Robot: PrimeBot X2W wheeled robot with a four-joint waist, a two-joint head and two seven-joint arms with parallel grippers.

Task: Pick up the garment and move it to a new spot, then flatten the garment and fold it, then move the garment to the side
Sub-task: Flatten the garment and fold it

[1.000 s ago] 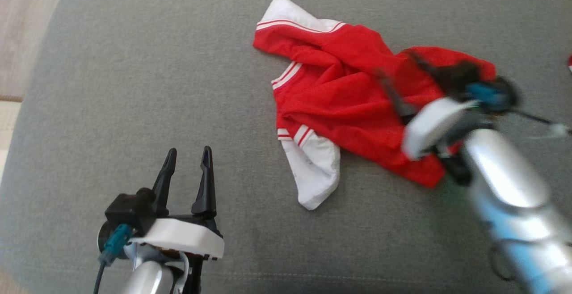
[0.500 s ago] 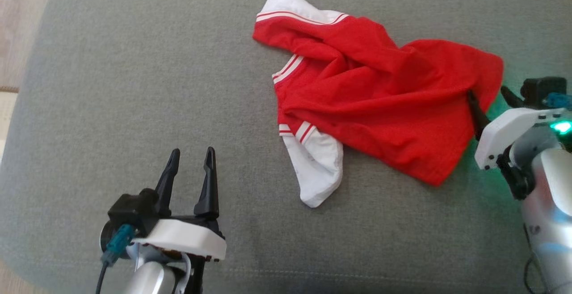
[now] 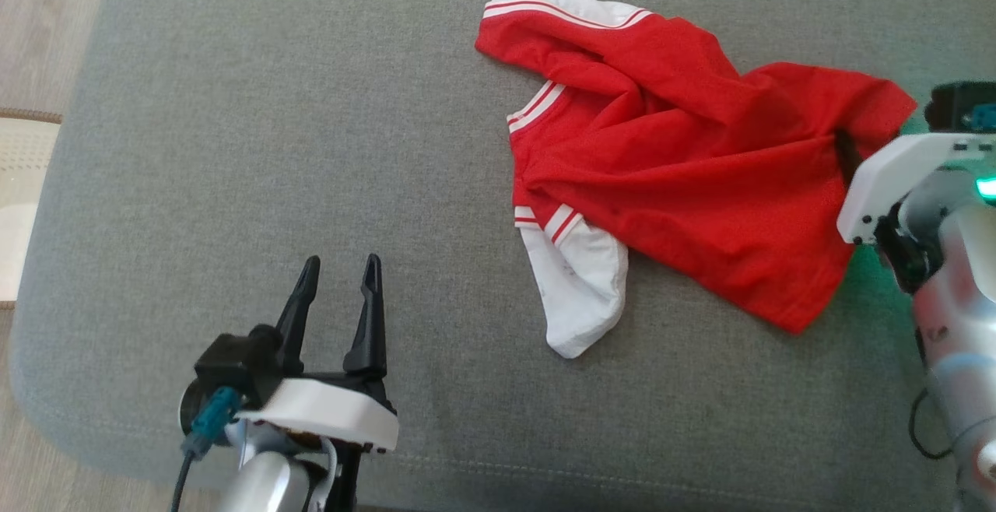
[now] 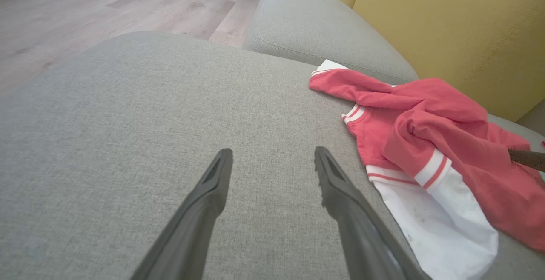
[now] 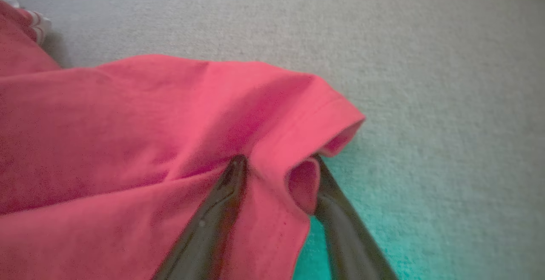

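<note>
The garment is a red shirt with white, red-striped sleeves, lying crumpled on the grey sofa cushion. It also shows in the left wrist view. My right gripper is at the garment's right corner. In the right wrist view the red hem bunches between the two fingers of my right gripper, which still stand apart. My left gripper rests open over bare cushion at the lower left, apart from the garment, with nothing between the fingers of my left gripper.
The cushion's rounded edge runs along the left and bottom of the head view, with wooden floor and a pale rug beyond. A yellow backrest and a second grey cushion lie behind the garment.
The head camera has shifted. My right gripper moved from over the garment to its right corner, and its fingers have begun to close around the hem. The left gripper has stayed put.
</note>
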